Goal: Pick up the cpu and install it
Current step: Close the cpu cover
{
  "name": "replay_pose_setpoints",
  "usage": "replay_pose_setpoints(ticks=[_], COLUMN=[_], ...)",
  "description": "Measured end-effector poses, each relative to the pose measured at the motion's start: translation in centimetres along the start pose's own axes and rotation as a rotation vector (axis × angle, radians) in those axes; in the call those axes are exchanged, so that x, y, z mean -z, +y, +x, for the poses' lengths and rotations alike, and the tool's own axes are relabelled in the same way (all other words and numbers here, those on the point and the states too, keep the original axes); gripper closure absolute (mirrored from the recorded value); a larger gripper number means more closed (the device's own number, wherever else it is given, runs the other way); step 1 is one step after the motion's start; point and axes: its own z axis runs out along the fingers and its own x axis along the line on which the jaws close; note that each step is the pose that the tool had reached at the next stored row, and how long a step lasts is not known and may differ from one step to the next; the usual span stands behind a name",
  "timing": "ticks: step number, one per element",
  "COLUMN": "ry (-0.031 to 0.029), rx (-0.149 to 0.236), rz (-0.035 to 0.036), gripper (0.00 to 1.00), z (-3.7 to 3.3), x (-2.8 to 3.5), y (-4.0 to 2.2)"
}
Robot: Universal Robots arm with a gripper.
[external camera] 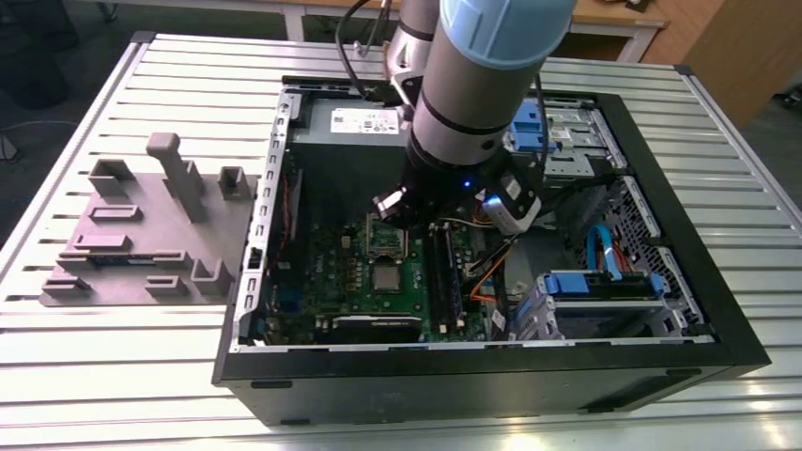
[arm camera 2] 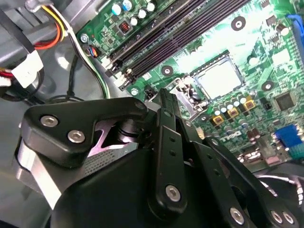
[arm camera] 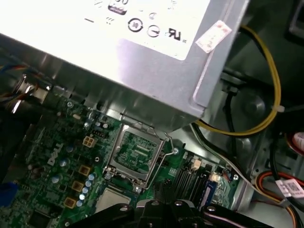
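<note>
The cpu (external camera: 383,279), a small silvery square chip, lies flat in the socket of the green motherboard (external camera: 329,272) inside the open computer case. It shows bright in the second wrist view (arm camera 2: 219,76) and partly hidden in the first wrist view (arm camera: 111,198). The socket's metal frame (arm camera: 137,152) stands flipped up beside it. My gripper (arm camera 2: 165,95) hangs a little above the board beside the socket, apart from the cpu. Its black fingers (arm camera 2: 167,137) are shut together with nothing between them.
The big grey box with a white label (arm camera: 118,42) sits close behind the socket. Black memory slots (arm camera 2: 190,28) run alongside. Yellow and orange cables (arm camera: 266,99) and blue drive brackets (external camera: 602,282) crowd the case's other side. A grey fixture plate (external camera: 145,230) lies outside the case.
</note>
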Motion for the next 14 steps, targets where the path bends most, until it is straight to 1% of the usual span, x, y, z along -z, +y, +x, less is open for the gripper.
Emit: replay_pose_setpoints(ticks=[5,7,11,14], ry=[0.0093,0.01,0.0099,0.0099], rx=[0.07,0.075,0.075,0.075], rz=[0.0003,0.0003,0.0002,0.0002], gripper=[0.89,0.89,0.89,0.89], z=[-0.03,-0.22,-0.81,-0.84], x=[-0.16,-0.19,-0.31,-0.31], y=[-0.04,-0.08,0.05,0.04])
